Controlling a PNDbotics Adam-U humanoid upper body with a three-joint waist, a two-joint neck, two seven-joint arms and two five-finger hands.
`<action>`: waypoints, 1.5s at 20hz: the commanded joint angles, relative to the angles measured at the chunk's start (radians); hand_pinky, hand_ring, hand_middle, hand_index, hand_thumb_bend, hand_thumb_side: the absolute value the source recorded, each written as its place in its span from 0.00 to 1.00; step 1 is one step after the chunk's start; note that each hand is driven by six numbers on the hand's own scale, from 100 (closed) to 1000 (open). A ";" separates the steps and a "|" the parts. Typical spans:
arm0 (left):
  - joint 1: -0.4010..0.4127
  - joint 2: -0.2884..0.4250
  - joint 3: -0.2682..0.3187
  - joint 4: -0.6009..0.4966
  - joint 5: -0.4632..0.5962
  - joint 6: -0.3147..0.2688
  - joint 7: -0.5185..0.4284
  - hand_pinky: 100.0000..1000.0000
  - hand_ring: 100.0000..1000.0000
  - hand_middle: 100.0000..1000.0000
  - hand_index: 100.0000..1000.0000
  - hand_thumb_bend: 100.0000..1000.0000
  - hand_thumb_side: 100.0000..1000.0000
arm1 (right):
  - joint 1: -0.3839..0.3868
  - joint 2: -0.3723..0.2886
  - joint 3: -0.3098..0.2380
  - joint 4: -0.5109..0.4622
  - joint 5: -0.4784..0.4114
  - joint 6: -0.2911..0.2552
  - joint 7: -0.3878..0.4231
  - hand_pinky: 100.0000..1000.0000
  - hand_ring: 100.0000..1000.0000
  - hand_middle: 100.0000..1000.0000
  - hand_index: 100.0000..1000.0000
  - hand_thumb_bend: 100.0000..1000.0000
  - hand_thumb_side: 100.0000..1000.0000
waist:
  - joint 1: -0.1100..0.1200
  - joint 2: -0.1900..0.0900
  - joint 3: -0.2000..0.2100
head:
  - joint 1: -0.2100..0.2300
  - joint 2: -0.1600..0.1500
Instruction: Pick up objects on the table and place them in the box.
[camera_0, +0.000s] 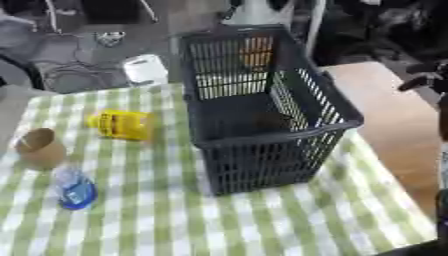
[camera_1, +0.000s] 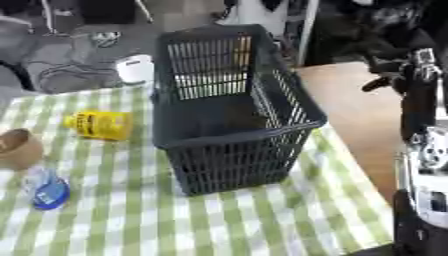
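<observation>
A dark blue slatted basket (camera_0: 262, 145) stands upright on the green-and-white checked cloth, right of centre. A dim brownish shape (camera_0: 269, 120) lies on its floor; I cannot make out what it is. To the left of the basket a yellow container (camera_0: 121, 125) lies on its side. A brown cup (camera_0: 39, 147) stands near the left edge. A clear bottle with blue at its base (camera_0: 75, 189) lies just in front of the cup. My right hand (camera_1: 409, 74) hangs at the far right, above the bare wooden top and away from the basket. My left hand does not show.
A bare wooden tabletop (camera_0: 385, 115) adjoins the cloth on the right. A white flat-topped thing (camera_0: 144, 69) sits beyond the table's far edge. Checked cloth (camera_0: 262, 225) stretches in front of the basket. My right arm (camera_1: 424, 190) fills the right edge.
</observation>
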 joint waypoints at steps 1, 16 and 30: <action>-0.007 0.024 0.014 -0.022 -0.002 -0.001 -0.003 0.65 0.78 0.79 0.88 0.36 0.02 | -0.012 -0.028 -0.006 -0.020 0.003 0.000 -0.004 0.39 0.53 0.57 0.67 0.00 0.62 | -0.014 0.002 0.001 | 0.002 -0.015; -0.008 0.026 0.011 -0.022 0.000 -0.005 -0.012 0.65 0.78 0.79 0.88 0.36 0.03 | -0.012 -0.027 -0.006 -0.020 0.003 0.000 -0.004 0.39 0.53 0.57 0.67 0.00 0.62 | -0.014 0.001 -0.001 | 0.002 -0.016; -0.006 0.332 -0.161 0.093 0.140 -0.191 -0.736 0.73 0.81 0.84 0.94 0.57 0.33 | -0.014 -0.032 0.005 -0.015 0.009 -0.003 0.007 0.39 0.53 0.57 0.67 0.00 0.61 | -0.003 -0.011 -0.018 | 0.001 -0.012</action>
